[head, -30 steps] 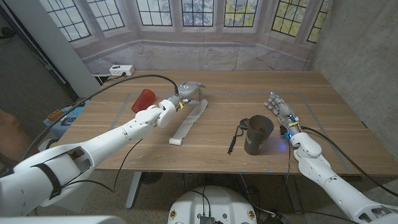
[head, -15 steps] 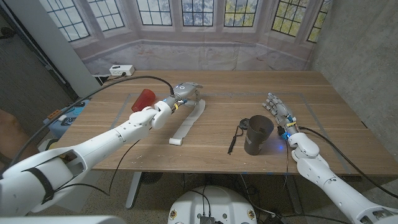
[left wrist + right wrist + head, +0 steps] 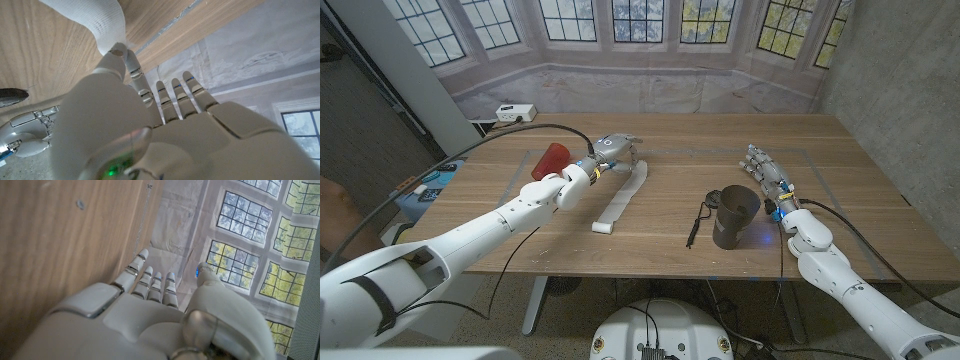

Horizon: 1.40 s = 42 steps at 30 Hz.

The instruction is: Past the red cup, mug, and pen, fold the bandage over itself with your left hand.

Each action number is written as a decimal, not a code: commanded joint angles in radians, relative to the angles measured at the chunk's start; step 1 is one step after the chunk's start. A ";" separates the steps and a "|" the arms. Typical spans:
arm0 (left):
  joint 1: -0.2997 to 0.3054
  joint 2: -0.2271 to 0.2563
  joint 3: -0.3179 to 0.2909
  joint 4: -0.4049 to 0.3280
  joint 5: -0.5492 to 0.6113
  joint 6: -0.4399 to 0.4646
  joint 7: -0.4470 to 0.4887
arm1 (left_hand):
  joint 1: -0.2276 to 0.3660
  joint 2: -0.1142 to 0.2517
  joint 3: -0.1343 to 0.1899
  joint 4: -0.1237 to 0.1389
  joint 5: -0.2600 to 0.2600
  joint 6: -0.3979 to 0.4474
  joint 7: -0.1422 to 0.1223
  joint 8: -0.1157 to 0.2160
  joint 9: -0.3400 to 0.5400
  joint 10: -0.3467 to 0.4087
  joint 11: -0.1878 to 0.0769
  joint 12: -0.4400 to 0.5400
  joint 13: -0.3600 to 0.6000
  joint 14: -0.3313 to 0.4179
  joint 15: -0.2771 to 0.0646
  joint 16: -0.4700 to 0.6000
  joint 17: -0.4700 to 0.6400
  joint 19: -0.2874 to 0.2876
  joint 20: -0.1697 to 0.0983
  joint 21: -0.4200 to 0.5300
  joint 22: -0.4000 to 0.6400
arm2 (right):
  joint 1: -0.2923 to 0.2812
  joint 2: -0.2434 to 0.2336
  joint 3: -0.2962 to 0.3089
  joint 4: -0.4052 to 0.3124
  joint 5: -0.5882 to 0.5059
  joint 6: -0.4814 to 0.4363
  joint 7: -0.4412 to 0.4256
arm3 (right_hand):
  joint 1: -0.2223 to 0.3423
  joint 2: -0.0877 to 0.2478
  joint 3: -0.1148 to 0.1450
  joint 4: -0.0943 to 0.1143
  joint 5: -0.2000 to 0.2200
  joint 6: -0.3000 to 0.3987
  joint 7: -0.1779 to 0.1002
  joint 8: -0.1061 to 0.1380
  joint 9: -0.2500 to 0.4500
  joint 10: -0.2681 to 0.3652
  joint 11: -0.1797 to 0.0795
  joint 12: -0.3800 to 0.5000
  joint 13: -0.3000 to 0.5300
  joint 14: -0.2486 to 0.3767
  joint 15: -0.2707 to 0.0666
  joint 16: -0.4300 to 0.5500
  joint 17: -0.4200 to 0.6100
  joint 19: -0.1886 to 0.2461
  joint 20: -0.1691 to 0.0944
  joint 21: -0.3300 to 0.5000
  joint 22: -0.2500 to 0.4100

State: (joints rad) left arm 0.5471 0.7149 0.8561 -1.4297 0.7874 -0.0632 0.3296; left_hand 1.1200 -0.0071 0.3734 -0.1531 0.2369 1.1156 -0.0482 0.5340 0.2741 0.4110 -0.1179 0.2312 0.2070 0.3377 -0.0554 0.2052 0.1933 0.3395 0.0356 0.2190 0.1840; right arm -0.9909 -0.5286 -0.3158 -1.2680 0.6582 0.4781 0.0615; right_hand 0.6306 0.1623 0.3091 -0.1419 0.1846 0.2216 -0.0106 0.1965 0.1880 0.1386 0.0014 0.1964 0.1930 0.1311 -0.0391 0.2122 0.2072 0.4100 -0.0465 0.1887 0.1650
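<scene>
Over the last second my left hand has slid a little with the bandage's far end toward the red cup, while my right hand has moved slightly too. Beneath both, the wooden table carries everything. My left hand hovers with fingers spread, holding the bandage, its thumb tip at the bandage end in the wrist view. My right hand stands open beside the dark mug. Red cup lies just beside my left wrist; the pen lies beside the mug.
</scene>
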 commanded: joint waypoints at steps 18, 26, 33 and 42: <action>0.049 0.043 -0.054 -0.037 -0.022 -0.064 0.029 | -0.002 0.002 0.006 0.002 0.005 -0.003 -0.003 0.019 0.033 0.013 0.000 -0.006 0.003 0.007 -0.005 -0.003 0.002 -0.001 -0.008 -0.002 0.002 | 0.000 -0.038 -0.007 -0.101 -0.057 -0.044 -0.061 | 0.008 0.002 0.003 0.001 -0.002 0.007 -0.001 -0.003 0.002 0.003 0.003 0.004 0.003 0.004 -0.029 0.008 0.002 0.010 -0.049 0.001 0.003; 0.076 0.065 -0.080 -0.063 -0.036 -0.071 0.028 | -0.004 0.002 0.007 0.002 0.006 -0.004 -0.005 0.022 0.034 0.013 0.000 -0.007 0.004 0.006 -0.005 -0.004 0.002 -0.003 -0.007 -0.003 0.002 | 0.010 -0.038 -0.015 -0.109 -0.071 -0.057 -0.072 | 0.009 0.003 0.003 0.001 -0.002 0.007 -0.001 -0.003 0.002 0.003 0.002 0.004 0.003 0.004 -0.029 0.008 0.002 0.010 -0.049 0.001 0.003; 0.094 0.085 -0.098 -0.075 -0.047 -0.092 0.025 | -0.005 0.001 0.008 0.002 0.006 -0.004 -0.007 0.027 0.037 0.014 0.001 -0.008 0.004 0.007 -0.006 -0.004 0.002 -0.003 -0.009 -0.003 0.002 | 0.021 -0.040 -0.023 -0.114 -0.082 -0.071 -0.080 | 0.009 0.004 0.004 0.002 -0.002 0.008 0.000 -0.003 0.002 0.002 0.002 0.003 0.003 0.004 -0.029 0.008 0.002 0.010 -0.049 0.001 0.003; 0.112 0.099 -0.115 -0.080 -0.056 -0.120 0.024 | -0.007 0.000 0.009 0.002 0.006 -0.007 -0.009 0.032 0.041 0.014 -0.002 -0.009 0.004 0.007 -0.008 -0.005 0.003 -0.005 -0.011 -0.004 0.002 | 0.023 -0.047 -0.025 -0.125 -0.087 -0.089 -0.087 | 0.008 0.004 0.004 0.002 -0.002 0.008 -0.001 -0.003 0.002 0.002 0.002 0.003 0.003 0.003 -0.030 0.008 0.002 0.010 -0.049 0.001 0.003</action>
State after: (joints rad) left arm 0.6346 0.7933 0.7646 -1.4974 0.7445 -0.1542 0.3556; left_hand 1.1199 -0.0073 0.3765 -0.1501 0.2361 1.1086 -0.0519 0.5593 0.2741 0.4217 -0.1179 0.2256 0.2069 0.3413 -0.0589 0.2051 0.1931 0.3358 0.0319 0.2189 0.1840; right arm -0.9746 -0.5687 -0.3358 -1.3799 0.5812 0.4099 -0.0144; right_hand 0.6306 0.1623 0.3091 -0.1419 0.1846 0.2215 -0.0107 0.1965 0.1880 0.1386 0.0014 0.1964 0.1930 0.1310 -0.0391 0.2122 0.2068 0.4100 -0.0464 0.1887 0.1650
